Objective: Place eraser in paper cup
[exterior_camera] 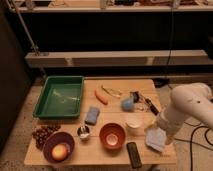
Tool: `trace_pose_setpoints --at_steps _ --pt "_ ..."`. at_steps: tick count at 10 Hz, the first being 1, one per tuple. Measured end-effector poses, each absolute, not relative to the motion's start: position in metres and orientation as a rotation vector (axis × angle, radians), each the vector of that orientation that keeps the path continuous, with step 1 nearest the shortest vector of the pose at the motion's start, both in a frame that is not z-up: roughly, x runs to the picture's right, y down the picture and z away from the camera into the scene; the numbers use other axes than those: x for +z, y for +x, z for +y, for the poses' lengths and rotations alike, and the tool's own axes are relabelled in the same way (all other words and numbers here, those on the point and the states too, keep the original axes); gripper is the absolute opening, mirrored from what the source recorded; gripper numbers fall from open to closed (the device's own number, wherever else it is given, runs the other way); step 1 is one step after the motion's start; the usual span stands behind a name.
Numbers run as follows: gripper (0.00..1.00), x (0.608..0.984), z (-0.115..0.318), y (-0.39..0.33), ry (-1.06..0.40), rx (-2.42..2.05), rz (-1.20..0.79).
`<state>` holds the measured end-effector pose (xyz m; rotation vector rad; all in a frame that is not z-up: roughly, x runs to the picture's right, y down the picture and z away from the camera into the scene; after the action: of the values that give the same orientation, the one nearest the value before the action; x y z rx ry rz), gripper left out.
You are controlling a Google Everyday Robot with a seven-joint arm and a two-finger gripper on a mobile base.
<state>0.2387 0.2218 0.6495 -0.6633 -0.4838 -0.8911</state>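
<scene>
- where is the eraser [134,154] seen?
- it is laid flat at the front edge of the table [150,86], just right of the orange bowl [112,136]. the paper cup [134,124] is set just behind it.
- and the gripper [161,126]?
- it is held well above the table's right edge, beside the cup, spread wide, with nothing gripped.

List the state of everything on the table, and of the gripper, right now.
gripper: open, holding nothing, well above the right side of the table, beside the paper cup
eraser: lying flat near the front edge, untouched
paper cup: upright, eraser not in it
orange bowl: upright
metal cup: upright
purple bowl: upright, round fruit inside
</scene>
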Motion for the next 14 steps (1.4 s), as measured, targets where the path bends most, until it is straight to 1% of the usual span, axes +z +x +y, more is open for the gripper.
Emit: trace_pose_setpoints --at_steps 2,6,9,11,14 --pt "0.65 0.664 0.243 0.239 -0.72 -0.96 -0.425" --pt "0.65 0.666 0.248 0.24 -0.727 -0.976 -0.419" --pt "0.65 0.679 0.268 0.203 -0.605 -1.163 -0.584" --pt "0.65 0.682 0.275 0.175 -0.539 -1.288 -0.698" --pt "0.65 0.681 0.277 0.166 -0.513 -1.34 -0.735"
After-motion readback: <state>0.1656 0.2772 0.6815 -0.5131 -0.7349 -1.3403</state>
